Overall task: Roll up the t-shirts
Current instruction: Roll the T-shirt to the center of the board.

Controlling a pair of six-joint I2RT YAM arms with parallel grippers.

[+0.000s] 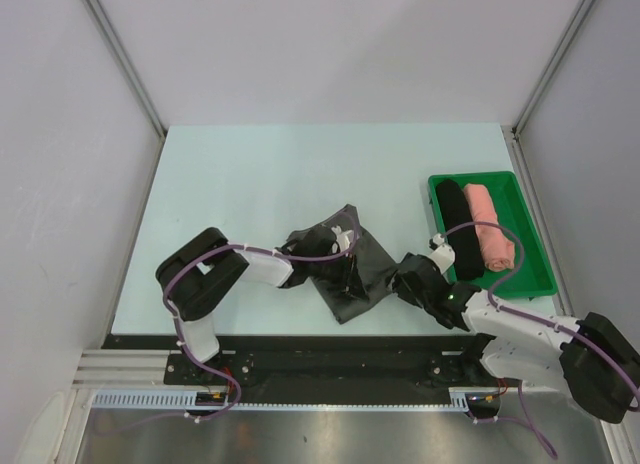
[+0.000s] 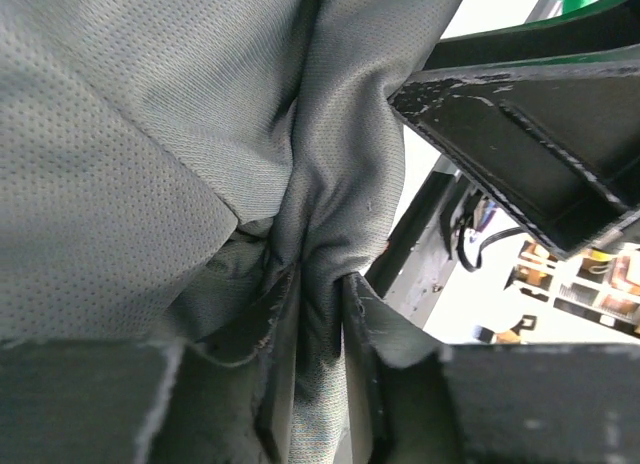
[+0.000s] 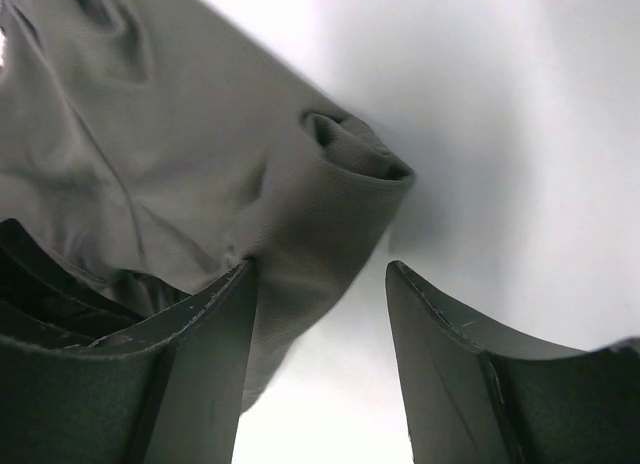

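Note:
A dark charcoal-grey t-shirt (image 1: pixel 358 281) lies crumpled at the table's front centre. My left gripper (image 1: pixel 344 246) is over its near part; in the left wrist view a bunched fold of this t-shirt (image 2: pixel 150 134) is squeezed between the narrowly set jaws of my left gripper (image 2: pixel 320 284). My right gripper (image 1: pixel 405 277) is at the shirt's right edge. It stands open (image 3: pixel 320 274), and a rolled hem of the t-shirt (image 3: pixel 355 164) touches only its left finger (image 3: pixel 215 334). A black roll (image 1: pixel 458 227) and a salmon-pink roll (image 1: pixel 490 239) lie side by side in the tray.
The green plastic tray (image 1: pixel 522 196) sits at the right of the table, close to my right arm. Bare pale table stretches behind and to the left of the shirt. Grey walls close in the back and sides.

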